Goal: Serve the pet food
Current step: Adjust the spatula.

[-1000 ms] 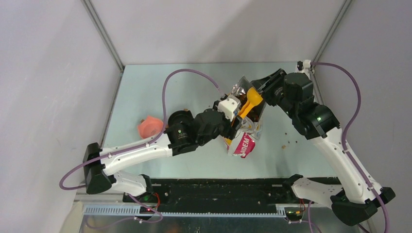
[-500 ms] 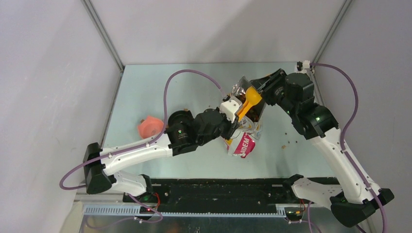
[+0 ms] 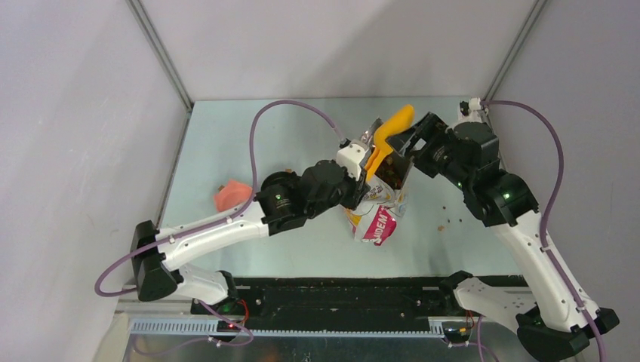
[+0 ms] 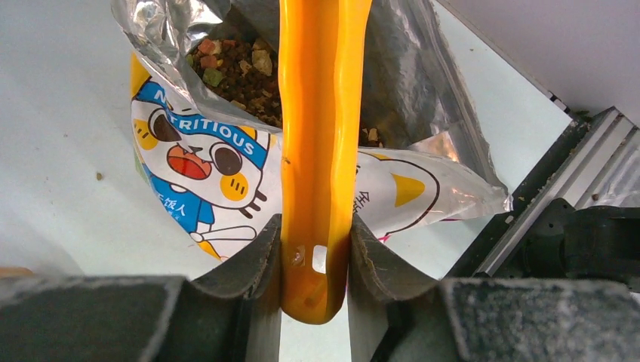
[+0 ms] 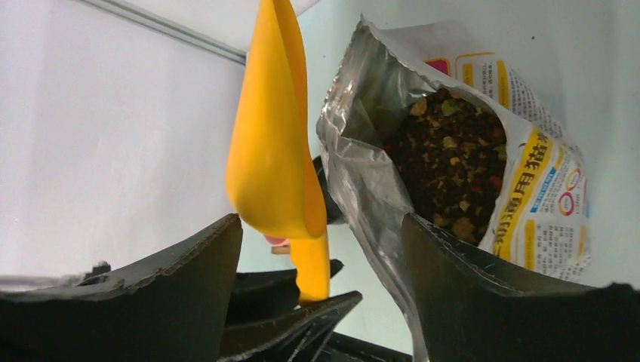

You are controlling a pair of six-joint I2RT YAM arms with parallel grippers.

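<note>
The pet food fills the open cartoon-cat bag, which lies at mid-table with its foil mouth facing the far side. My left gripper is shut on the handle of the yellow scoop. The scoop slants up over the bag mouth, bowl end toward the far wall. My right gripper stands open just behind the bag. The scoop's bowl and the bag's foil lip lie between its jaws, untouched. Kibble also shows in the left wrist view.
A pink bowl sits on the table's left side, beside the left arm. A few spilled kibble bits lie right of the bag. The enclosure walls stand close behind and beside both arms.
The right gripper has opened and let go of the scoop. The left gripper, which closed on the handle, has tilted the scoop up so its bowl rises above the bag.
</note>
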